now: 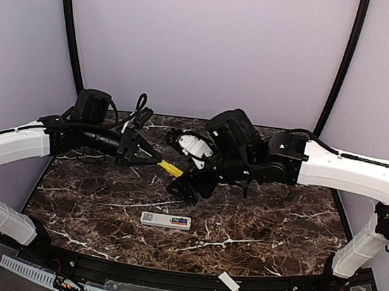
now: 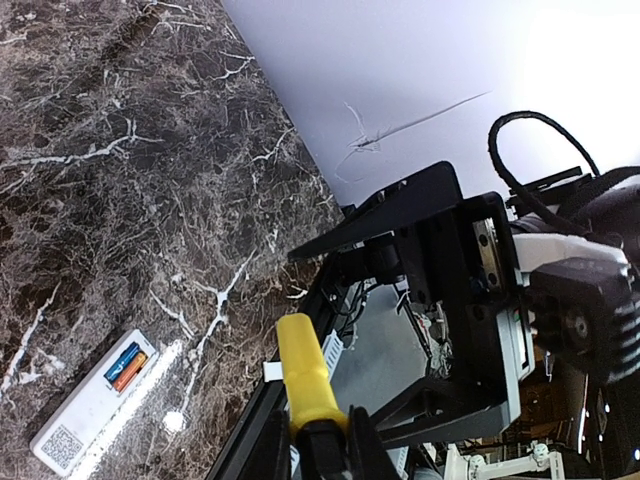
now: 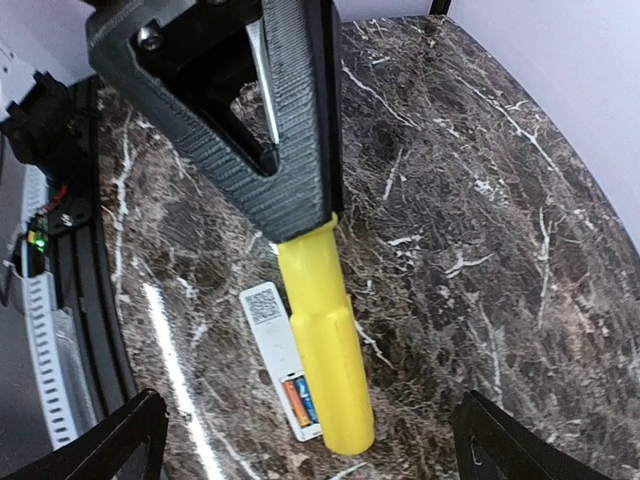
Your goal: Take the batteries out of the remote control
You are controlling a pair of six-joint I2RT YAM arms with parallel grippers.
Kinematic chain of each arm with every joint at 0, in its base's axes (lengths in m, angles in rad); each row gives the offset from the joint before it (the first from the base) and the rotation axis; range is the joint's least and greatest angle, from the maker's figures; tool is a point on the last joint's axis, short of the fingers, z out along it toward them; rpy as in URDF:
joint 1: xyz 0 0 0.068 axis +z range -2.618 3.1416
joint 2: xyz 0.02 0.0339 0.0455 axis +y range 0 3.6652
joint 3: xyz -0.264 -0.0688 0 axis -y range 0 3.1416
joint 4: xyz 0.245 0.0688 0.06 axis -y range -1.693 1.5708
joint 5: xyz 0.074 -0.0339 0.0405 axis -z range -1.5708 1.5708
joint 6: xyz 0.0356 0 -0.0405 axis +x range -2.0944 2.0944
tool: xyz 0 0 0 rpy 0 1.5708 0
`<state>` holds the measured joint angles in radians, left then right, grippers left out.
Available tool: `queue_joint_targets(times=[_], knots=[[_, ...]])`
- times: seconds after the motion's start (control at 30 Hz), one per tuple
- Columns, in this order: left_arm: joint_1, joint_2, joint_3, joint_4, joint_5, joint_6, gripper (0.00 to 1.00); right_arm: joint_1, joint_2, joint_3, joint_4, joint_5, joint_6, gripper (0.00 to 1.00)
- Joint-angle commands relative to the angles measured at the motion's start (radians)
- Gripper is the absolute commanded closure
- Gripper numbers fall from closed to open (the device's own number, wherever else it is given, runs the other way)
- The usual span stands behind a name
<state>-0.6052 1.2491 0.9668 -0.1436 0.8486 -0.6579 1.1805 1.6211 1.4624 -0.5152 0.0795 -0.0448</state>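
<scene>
**Item 1. Remote control**: slim white plastic bar with squared ends. It lay flat on the worktop, near its front-centre, back upward. A QR sticker sat at one end and the open battery bay at the other. Neither claw touched it.

**Item 2. Batteries**: two small cylinders, one orange and one blue. They sat side by side in the bay, not yet unloaded.

**Item 3. Screwdriver**: smooth, rounded yellow handle held level in the air above the remote, well clear of it.

**Item 4. Left claw**: black ribbed triangular fingers clamped on the screwdriver at the handle's inner end. The free butt pointed toward the other arm, apparently offered for a hand-over.

**Item 5. Right claw**: fingers spread wide apart and holding nothing. They faced the handle's butt, which lay about between them, probably lined up to receive the tool.

**Item 6. Cover plate**: short plain white strip resting at the near edge, apart from the remote. This fits the exposed bay.

**Item 7. Worktop**: dark brown marble-patterned slab with white veins and a glossy surface.
</scene>
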Motion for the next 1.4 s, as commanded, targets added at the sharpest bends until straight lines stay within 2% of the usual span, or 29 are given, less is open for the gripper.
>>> queue_joint_targets(times=[0.0,0.27,0.43,0.53,0.63,0.87,1.37], knots=[[-0.005,-0.016,0.041,0.017,0.011,0.015,1.00,-0.054,-0.108,-0.070,0.131,-0.194,0.226,0.02],[-0.004,0.010,0.047,0.165,0.056,-0.061,1.00,-0.211,-0.263,-0.273,0.478,-0.398,0.662,0.01],[-0.004,0.026,0.041,0.275,0.080,-0.138,1.00,-0.261,-0.287,-0.458,0.870,-0.565,0.936,0.02],[-0.004,0.037,0.032,0.343,0.089,-0.179,1.00,-0.262,-0.256,-0.512,1.045,-0.611,1.046,0.04],[-0.004,0.048,0.013,0.443,0.100,-0.248,1.00,-0.262,-0.228,-0.548,1.173,-0.636,1.103,0.05],[-0.005,0.053,-0.013,0.527,0.103,-0.314,1.00,-0.261,-0.169,-0.539,1.291,-0.678,1.147,0.11],[-0.012,0.043,-0.045,0.558,0.096,-0.334,1.00,-0.261,-0.069,-0.466,1.383,-0.724,1.171,0.39]])
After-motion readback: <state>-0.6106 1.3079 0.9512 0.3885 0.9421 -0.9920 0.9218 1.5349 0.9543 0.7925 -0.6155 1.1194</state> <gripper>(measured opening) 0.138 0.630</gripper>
